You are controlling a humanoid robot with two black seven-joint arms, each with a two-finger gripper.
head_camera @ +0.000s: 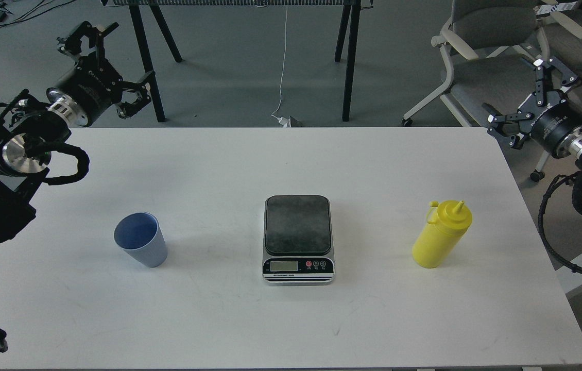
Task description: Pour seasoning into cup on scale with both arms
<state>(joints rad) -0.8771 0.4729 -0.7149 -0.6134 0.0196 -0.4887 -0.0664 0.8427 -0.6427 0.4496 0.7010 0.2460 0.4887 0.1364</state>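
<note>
A yellow plastic squeeze bottle (pixel 441 236), cylindrical, with a pointed nozzle cap and a small tethered cap at its left shoulder, stands upright on the right part of a white rectangular table (pixel 280 319). No label or marking can be made out on its side. Well to its left, at the table's centre, lies a flat rectangular kitchen scale (pixel 298 239) with a dark grey platform, bare on top, a silver front strip, a small LCD display and round buttons; the display's reading and the small print beneath it are too fine to read. Further left, well apart from the scale, stands a pale blue tapered plastic cup (pixel 141 239), open end up, its inside in shadow; fine ribs on its wall are barely discernible.

The left gripper (pixel 118 64), black and two-fingered, hangs beyond the table's far left corner with its fingers spread wide and nothing between them. The right gripper (pixel 525 95) hangs off the table's far right corner, fingers likewise spread and empty. Both black arms are cut off by the picture's edges, so only their outer joints, silver rings and looping cables show.

Behind the table, a grey chair (pixel 497 56) and black trestle legs (pixel 149 56) are partly cropped at the top.
</note>
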